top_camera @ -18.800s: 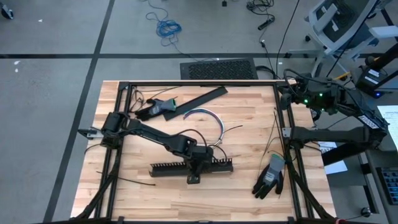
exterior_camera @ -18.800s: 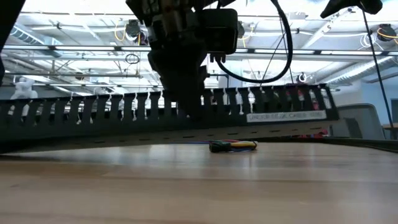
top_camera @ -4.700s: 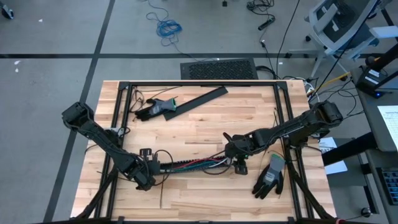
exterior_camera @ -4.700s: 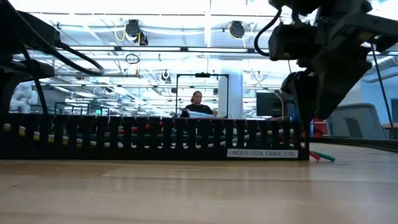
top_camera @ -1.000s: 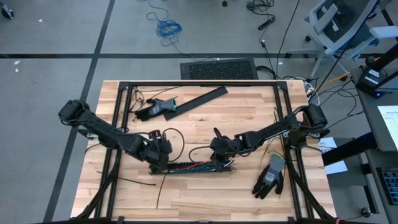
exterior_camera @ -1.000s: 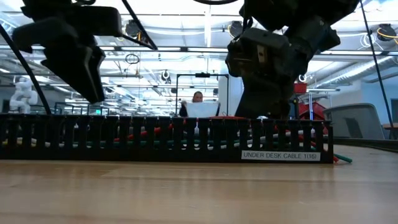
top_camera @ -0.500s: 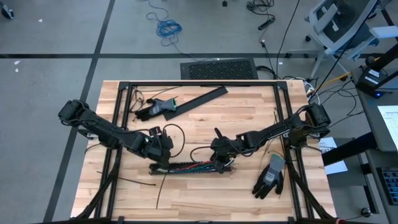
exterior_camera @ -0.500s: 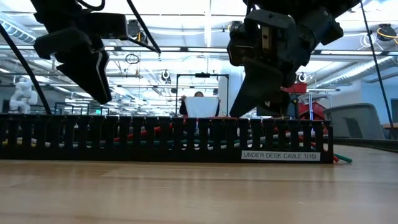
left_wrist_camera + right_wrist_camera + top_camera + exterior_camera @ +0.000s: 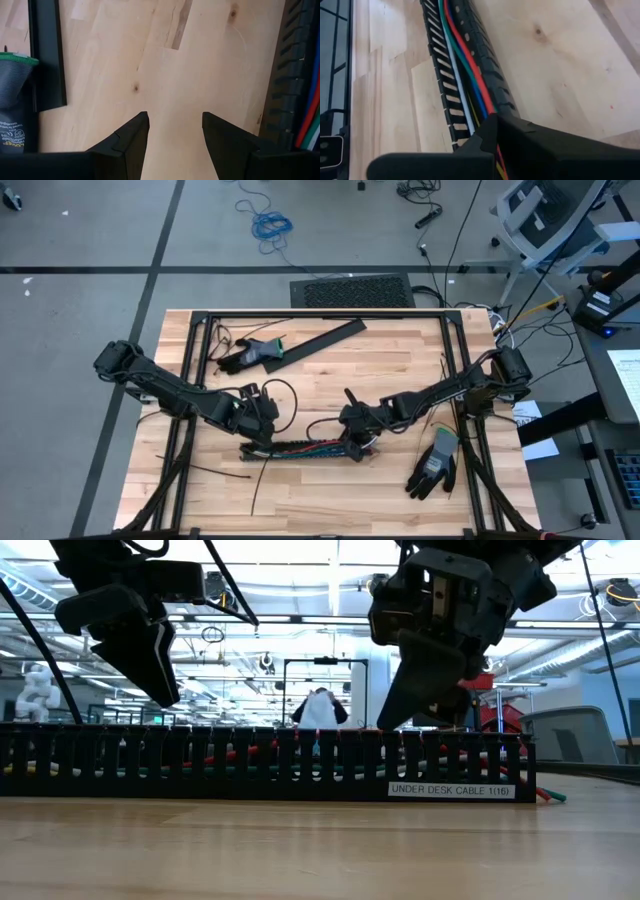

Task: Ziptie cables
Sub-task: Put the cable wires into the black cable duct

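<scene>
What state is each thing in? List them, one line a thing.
cables: lying lengthwise inside the slotted tray, zip-tied near the left end.
slotted cable tray: flat on the table, open on top.
left gripper: open, empty, above the tray's left end.
right gripper: shut, at the tray's right end over the wires.
glove: lying loose near the table's right edge.

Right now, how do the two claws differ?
The left claw stands open over bare wood with nothing between its fingers; the right claw is shut, its tip at the cables in the black slotted tray. The left hovers beside the tray's left end, the right over its right end. Both are dark.
</scene>
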Controlling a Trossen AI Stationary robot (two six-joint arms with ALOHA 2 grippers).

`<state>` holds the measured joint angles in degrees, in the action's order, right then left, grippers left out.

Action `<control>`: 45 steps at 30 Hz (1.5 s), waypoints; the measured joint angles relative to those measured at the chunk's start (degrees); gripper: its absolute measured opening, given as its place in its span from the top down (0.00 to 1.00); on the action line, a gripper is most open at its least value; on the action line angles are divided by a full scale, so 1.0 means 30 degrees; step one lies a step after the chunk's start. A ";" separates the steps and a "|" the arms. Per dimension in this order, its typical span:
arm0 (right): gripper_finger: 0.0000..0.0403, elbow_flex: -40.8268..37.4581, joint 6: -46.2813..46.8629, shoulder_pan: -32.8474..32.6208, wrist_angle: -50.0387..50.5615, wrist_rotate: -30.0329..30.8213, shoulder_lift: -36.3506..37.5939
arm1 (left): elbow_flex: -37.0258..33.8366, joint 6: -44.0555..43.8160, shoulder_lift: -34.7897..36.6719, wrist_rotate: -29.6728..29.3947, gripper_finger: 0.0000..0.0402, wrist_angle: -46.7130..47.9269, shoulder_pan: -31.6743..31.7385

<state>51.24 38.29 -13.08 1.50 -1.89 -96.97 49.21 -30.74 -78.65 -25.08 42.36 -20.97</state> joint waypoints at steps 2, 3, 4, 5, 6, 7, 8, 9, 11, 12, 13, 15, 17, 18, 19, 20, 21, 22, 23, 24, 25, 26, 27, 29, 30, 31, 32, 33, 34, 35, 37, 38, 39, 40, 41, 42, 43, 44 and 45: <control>1.00 0.0000 0.0005 -0.0143 -0.0002 -0.0034 -0.0007 | 0.0000 0.0000 0.0000 0.0000 0.53 -0.0005 0.0000; 1.00 0.0000 0.0013 -0.0216 -0.0002 -0.0082 -0.0007 | 0.0000 0.0000 0.0000 0.0000 0.53 -0.0005 0.0000; 1.00 0.0000 0.0013 -0.0293 -0.0002 -0.0313 -0.0007 | 0.0000 0.0000 0.0000 0.0000 0.53 -0.0012 0.0000; 1.00 0.0000 0.0013 -0.0419 0.0005 -0.0506 -0.0007 | 0.0000 0.0000 0.0000 0.0000 0.53 -0.0019 0.0000; 1.00 0.0000 0.0013 -0.0561 0.0033 -0.0551 -0.0061 | 0.0000 -0.0007 0.0000 -0.0006 0.53 -0.0026 0.0000; 1.00 0.0006 0.0020 -0.0708 0.0061 -0.0535 -0.0174 | 0.0000 -0.0007 0.0000 -0.0034 0.53 -0.0019 0.0000; 1.00 0.0003 0.0158 -0.0848 0.0204 -0.0506 -0.0311 | 0.0000 -0.0007 0.0000 -0.0041 0.53 -0.0037 0.0000; 1.00 0.0001 0.0402 -0.0976 0.0364 -0.0490 -0.0538 | 0.0000 -0.0007 0.0000 -0.0070 0.53 -0.0045 0.0000; 1.00 -0.0015 0.0741 -0.1122 0.0127 -0.0486 -0.0889 | 0.0000 -0.0007 0.0000 -0.0105 0.53 -0.0153 0.0000; 1.00 -0.0029 0.0829 -0.1199 -0.0195 -0.0472 -0.0900 | 0.0000 -0.0015 0.0000 -0.0104 0.53 -0.0192 0.0000; 1.00 -0.0033 0.0783 -0.1258 -0.0971 -0.0382 -0.0805 | 0.0000 -0.0040 0.0000 -0.0109 0.53 -0.0174 0.0000; 1.00 0.0201 0.0307 -0.1328 -0.1650 0.0301 -0.0334 | 0.0000 -0.0109 0.0000 -0.0123 0.53 -0.0169 -0.0012; 1.00 0.0631 -0.0217 -0.1335 -0.1048 0.1304 0.0004 | 0.0000 -0.0117 0.0000 -0.0149 0.53 -0.0208 -0.0015; 1.00 0.0735 -0.0492 -0.1316 -0.0864 0.1519 0.0015 | 0.0000 -0.0117 0.0000 -0.0153 0.53 -0.0180 -0.0015; 1.00 0.0772 -0.0738 -0.1287 -0.0688 0.1550 -0.0029 | 0.0000 -0.0117 0.0000 -0.0153 0.53 -0.0215 -0.0015; 1.00 0.0772 -0.0864 -0.1266 -0.0514 0.1586 -0.0065 | 0.0000 -0.0114 0.0000 -0.0153 0.53 -0.0216 -0.0015; 1.00 0.0780 -0.0922 -0.1255 -0.0451 0.1660 -0.0123 | 0.0000 -0.0117 0.0000 -0.0153 0.53 -0.0202 -0.0015; 1.00 0.0802 -0.0923 -0.1264 -0.0434 0.1740 -0.0216 | 0.0000 -0.0117 0.0000 -0.0154 0.53 -0.0257 -0.0015; 1.00 0.0831 -0.0878 -0.1271 -0.0206 0.1830 -0.0291 | 0.0000 -0.0117 0.0000 -0.0154 0.53 -0.0274 -0.0015; 1.00 0.0831 -0.0736 -0.1277 0.0176 0.2055 -0.0439 | 0.0000 -0.0117 0.0000 -0.0160 0.53 -0.0283 -0.0015; 1.00 0.0823 -0.0579 -0.1291 0.0426 0.2273 -0.0635 | 0.0000 -0.0117 0.0000 -0.0160 0.53 -0.0327 -0.0015; 1.00 0.0817 -0.0522 -0.1312 0.0435 0.2471 -0.0821 | 0.0000 -0.0117 0.0000 -0.0160 0.53 -0.0362 -0.0015; 1.00 0.0803 -0.0475 -0.1308 0.0428 0.2532 -0.0932 | 0.0000 -0.0117 0.0000 -0.0157 0.53 -0.0352 -0.0015; 1.00 0.0806 -0.0445 -0.1306 0.0036 0.2606 -0.1070 | 0.0000 -0.0117 -0.0006 -0.0160 0.53 -0.0418 -0.0015; 1.00 0.0809 -0.0439 -0.1306 0.0034 0.2606 -0.1086 | 0.0000 -0.0116 -0.0004 -0.0160 0.53 -0.0396 -0.0015; 1.00 0.0809 -0.0457 -0.1306 0.0028 0.2606 -0.1086 | 0.0000 -0.0117 -0.0007 -0.0160 0.53 -0.0389 -0.0015; 1.00 0.0809 -0.0573 -0.1306 -0.0025 0.2605 -0.1066 | 0.0000 -0.0114 -0.0007 -0.0160 0.53 -0.0403 -0.0015; 1.00 0.0808 -0.0834 -0.1306 0.0001 0.2599 -0.0939 | 0.0000 -0.0117 -0.0007 -0.0160 0.53 -0.0396 -0.0015; 1.00 0.0809 -0.1032 -0.1306 0.0049 0.2599 -0.0747 | 0.0000 -0.0113 -0.0007 -0.0160 0.53 -0.0400 -0.0015; 1.00 0.0855 -0.1206 -0.1306 0.0042 0.2619 -0.0544 | 0.0000 -0.0109 -0.0007 -0.0160 0.53 -0.0402 -0.0015; 1.00 0.1047 -0.1592 -0.1306 -0.0005 0.2647 -0.0338 | 0.0000 -0.0109 -0.0007 -0.0168 0.53 -0.0406 -0.0015; 1.00 0.1144 -0.1729 -0.1306 0.0052 0.2699 -0.0335 | 0.0000 -0.0109 -0.0007 -0.0166 0.53 -0.0406 -0.0015; 1.00 0.1198 -0.1867 -0.1300 0.0118 0.2712 -0.0344 | 0.0000 -0.0109 -0.0007 -0.0168 0.53 -0.0399 -0.0015; 1.00 0.1202 -0.1975 -0.1291 0.0152 0.2717 -0.0350 | 0.0000 -0.0109 -0.0007 -0.0168 0.53 -0.0413 -0.0015; 1.00 0.1202 -0.2005 -0.1291 0.0199 0.2723 -0.0354 | 0.0000 -0.0109 -0.0007 -0.0168 0.53 -0.0447 -0.0015; 1.00 0.1211 -0.2005 -0.1292 0.0234 0.2723 -0.0416 | 0.0000 -0.0109 -0.0007 -0.0168 0.53 -0.0452 -0.0015; 1.00 0.1223 -0.2005 -0.1292 0.0357 0.2716 -0.0482 | 0.0000 -0.0109 -0.0007 -0.0168 0.53 -0.0453 -0.0015; 1.00 0.1216 -0.2006 -0.1292 0.0616 0.2716 -0.0519 | 0.0000 -0.0109 -0.0007 -0.0168 0.53 -0.0474 -0.0015; 1.00 0.1209 -0.2025 -0.1292 0.0760 0.2723 -0.0599 | 0.0000 -0.0109 -0.0007 -0.0168 0.53 -0.0469 -0.0015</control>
<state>54.87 32.21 -16.95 3.78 6.28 -98.76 49.21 -31.07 -78.67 -25.58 40.96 -21.02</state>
